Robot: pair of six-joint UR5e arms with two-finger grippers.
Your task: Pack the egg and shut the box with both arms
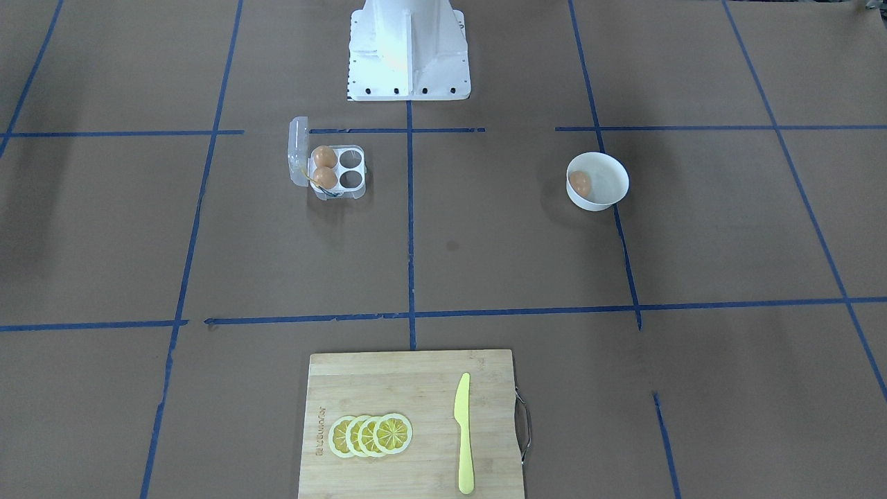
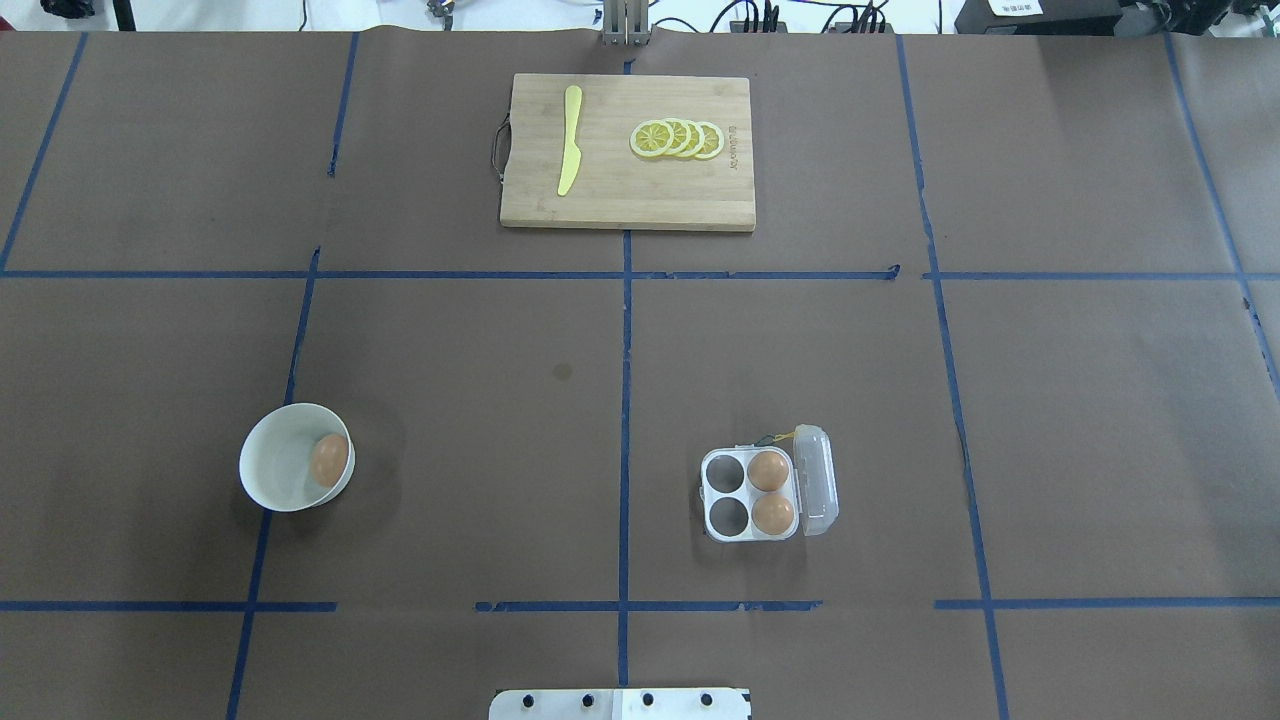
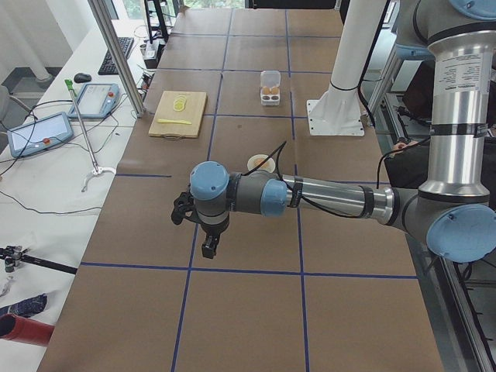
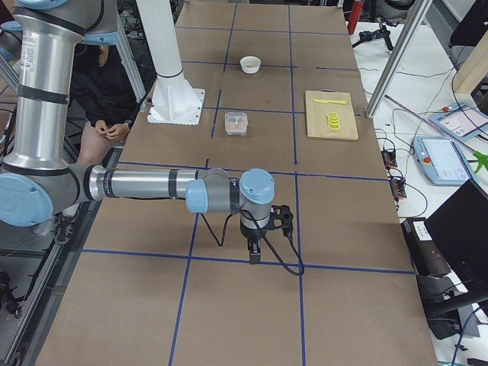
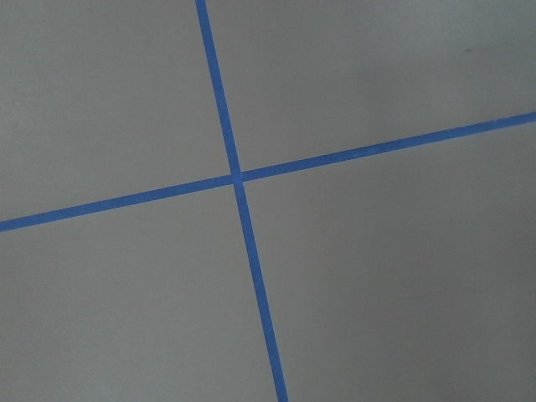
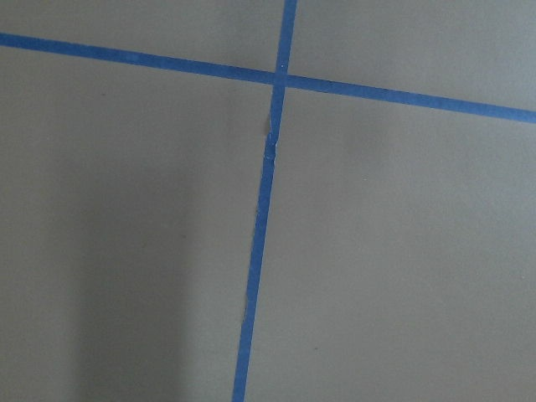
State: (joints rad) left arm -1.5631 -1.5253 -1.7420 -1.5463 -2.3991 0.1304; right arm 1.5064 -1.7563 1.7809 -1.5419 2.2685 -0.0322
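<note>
One tan egg (image 1: 581,184) lies in the white bowl (image 1: 610,181), also in the overhead view (image 2: 329,459). The clear box (image 1: 339,168) stands open, its lid (image 1: 299,152) upright on the hinge side. Two eggs (image 2: 767,470) (image 2: 773,513) fill the cells next to the lid; the other two cells are empty. My left gripper (image 3: 209,249) shows only in the exterior left view, far from the bowl; I cannot tell if it is open. My right gripper (image 4: 254,255) shows only in the exterior right view, far from the box (image 4: 236,123); I cannot tell its state.
A wooden cutting board (image 2: 620,190) at the far middle holds a yellow knife (image 2: 570,140) and lemon slices (image 2: 678,139). The white pedestal base (image 1: 409,55) stands at the robot's edge. Blue tape lines grid the brown table. Both wrist views show only table and tape.
</note>
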